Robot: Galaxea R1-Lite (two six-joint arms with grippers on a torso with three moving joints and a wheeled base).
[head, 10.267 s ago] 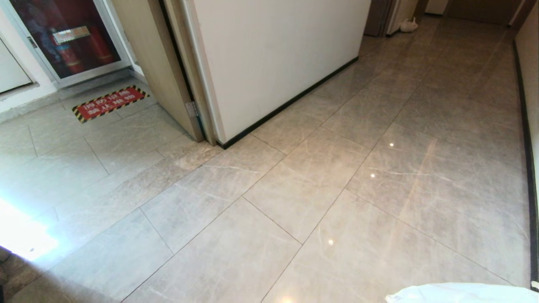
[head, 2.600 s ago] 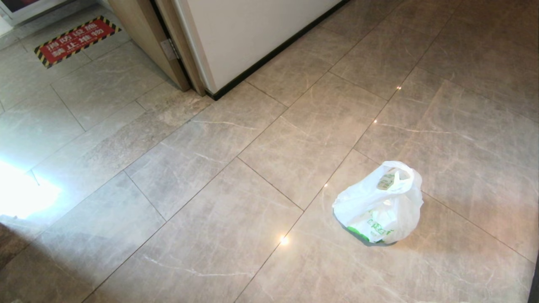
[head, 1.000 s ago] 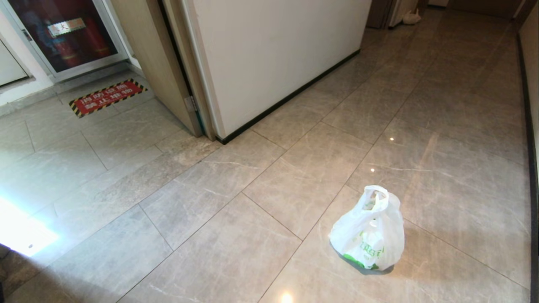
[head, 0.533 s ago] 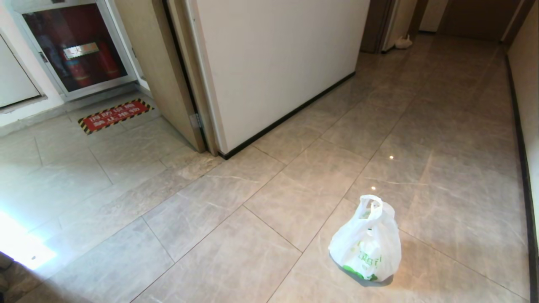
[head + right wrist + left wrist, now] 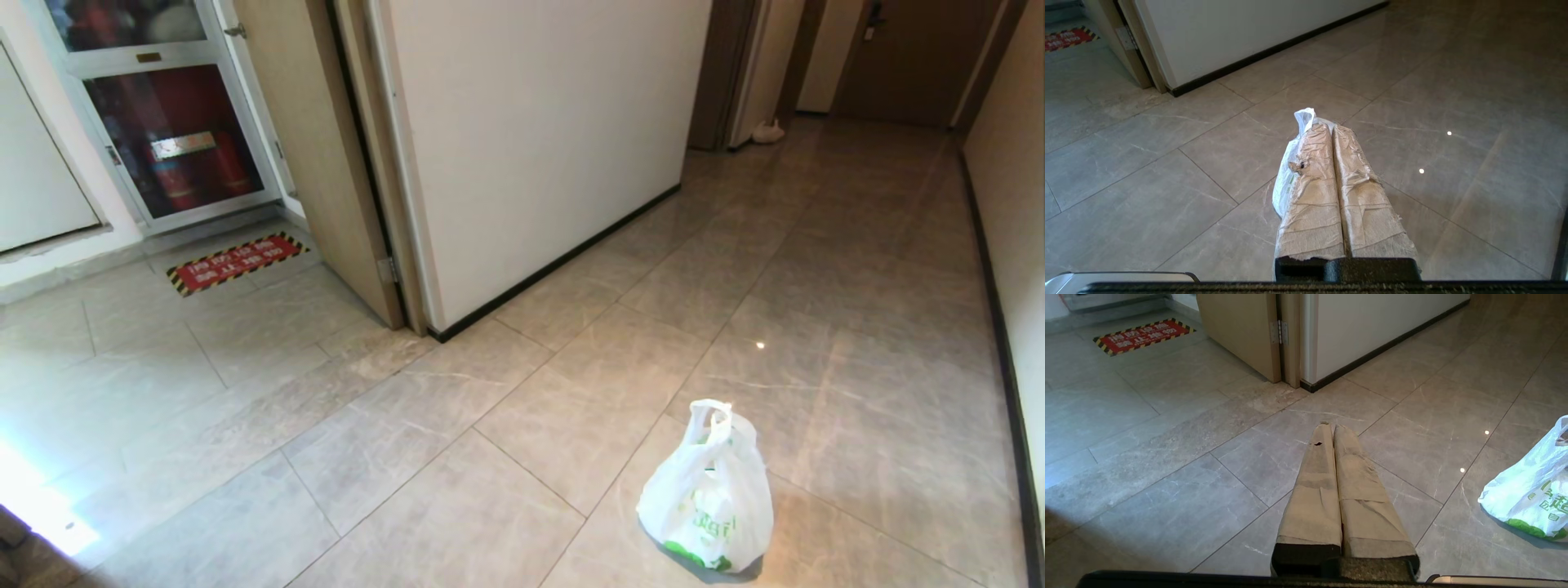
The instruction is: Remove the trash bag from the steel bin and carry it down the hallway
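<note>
The left hand (image 5: 1333,430) is pressed shut on nothing, hovering over bare floor (image 5: 457,457) with the trash bag (image 5: 707,498) off at its 3 o'clock. In the head view the bag sits alone on the hallway tiles at about 5 o'clock. It looks light, soft and slippery, thin film that crumples; the knotted handles (image 5: 710,418) standing at its top are the likely place to take hold. The right hand (image 5: 1331,128) is likewise closed and empty, and it covers most of the bag. The steel bin is nowhere in view; the bag's contents are hard to make out.
</note>
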